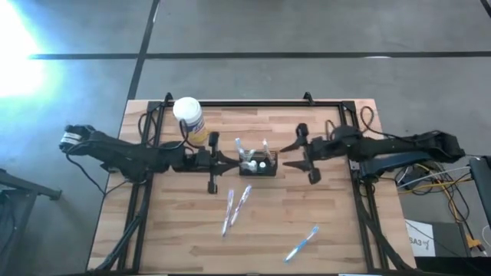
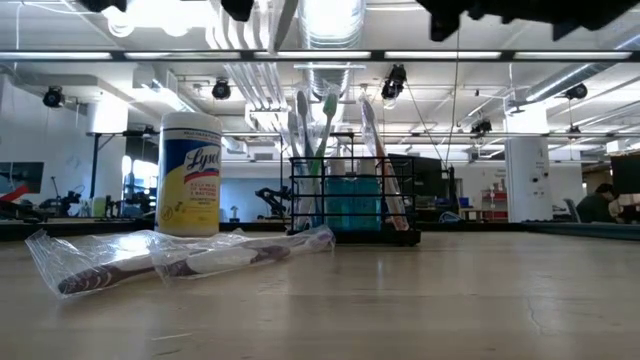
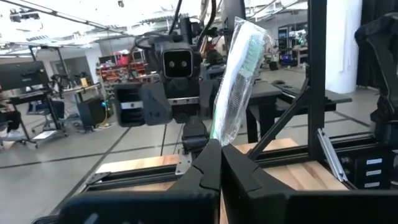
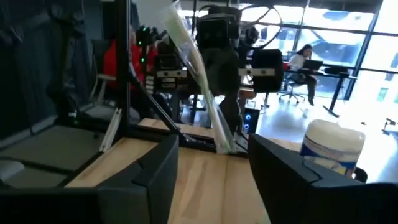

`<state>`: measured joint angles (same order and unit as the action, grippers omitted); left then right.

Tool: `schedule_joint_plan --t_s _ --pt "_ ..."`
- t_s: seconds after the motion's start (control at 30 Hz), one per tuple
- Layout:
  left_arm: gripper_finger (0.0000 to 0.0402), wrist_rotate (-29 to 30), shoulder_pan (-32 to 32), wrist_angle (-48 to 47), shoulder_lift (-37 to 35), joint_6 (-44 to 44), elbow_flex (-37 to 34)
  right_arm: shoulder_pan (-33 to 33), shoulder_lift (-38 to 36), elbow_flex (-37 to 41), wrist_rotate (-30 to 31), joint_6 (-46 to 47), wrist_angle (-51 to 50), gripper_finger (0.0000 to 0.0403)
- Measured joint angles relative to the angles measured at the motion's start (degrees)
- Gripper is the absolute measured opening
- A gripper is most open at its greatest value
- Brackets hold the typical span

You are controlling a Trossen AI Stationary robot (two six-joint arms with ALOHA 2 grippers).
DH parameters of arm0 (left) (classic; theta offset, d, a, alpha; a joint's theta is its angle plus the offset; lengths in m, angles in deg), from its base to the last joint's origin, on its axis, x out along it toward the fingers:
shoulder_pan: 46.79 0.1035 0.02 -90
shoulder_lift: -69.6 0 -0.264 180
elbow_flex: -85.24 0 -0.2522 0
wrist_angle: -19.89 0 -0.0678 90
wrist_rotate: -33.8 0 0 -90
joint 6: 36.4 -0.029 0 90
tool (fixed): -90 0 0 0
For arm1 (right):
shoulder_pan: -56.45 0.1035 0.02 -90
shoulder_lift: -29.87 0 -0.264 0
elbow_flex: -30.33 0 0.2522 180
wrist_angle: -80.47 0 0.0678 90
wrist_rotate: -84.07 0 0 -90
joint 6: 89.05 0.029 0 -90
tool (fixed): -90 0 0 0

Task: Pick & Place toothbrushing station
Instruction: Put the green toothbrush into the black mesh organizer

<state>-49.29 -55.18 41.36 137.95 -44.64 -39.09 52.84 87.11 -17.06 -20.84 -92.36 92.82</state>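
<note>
The toothbrushing station point(image 1: 258, 165) is a small black mesh holder that stands on its base mid-table, also seen in the low view point(image 2: 350, 205). Several toothbrushes stick up out of it. My left gripper point(image 1: 232, 163) hovers shut just left of it. In its wrist view a wrapped green toothbrush point(image 3: 239, 68) rises from the shut fingertips point(image 3: 219, 152), which hold its lower end. My right gripper point(image 1: 285, 162) hovers open just right of the holder. The same wrapped toothbrush point(image 4: 196, 81) leans beyond its spread fingers point(image 4: 155, 168).
A round white-lidded jar point(image 1: 189, 116) with a yellow label stands far left of the holder. Two wrapped toothbrushes point(image 1: 236, 207) lie flat nearer the front edge, and another point(image 1: 301, 244) lies at the front right. A black frame rail point(image 1: 253, 103) borders the table.
</note>
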Motion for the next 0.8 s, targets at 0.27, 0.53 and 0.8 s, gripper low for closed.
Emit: schedule_joint_plan --t_s 0.27,0.53,0.8 --pt "0.0 -1.8 1.4 1.7 1.3 0.8 0.1 0.0 12.9 -10.7 -4.4 -2.7 2.8 0.0211" --pt "0.0 -2.1 1.5 2.9 1.5 1.0 0.2 0.0 20.9 -14.9 -7.4 -1.6 9.1 0.0212" --pt "0.0 -2.1 2.1 2.8 1.6 1.5 0.2 0.0 26.3 -18.1 -9.2 1.5 16.3 0.021"
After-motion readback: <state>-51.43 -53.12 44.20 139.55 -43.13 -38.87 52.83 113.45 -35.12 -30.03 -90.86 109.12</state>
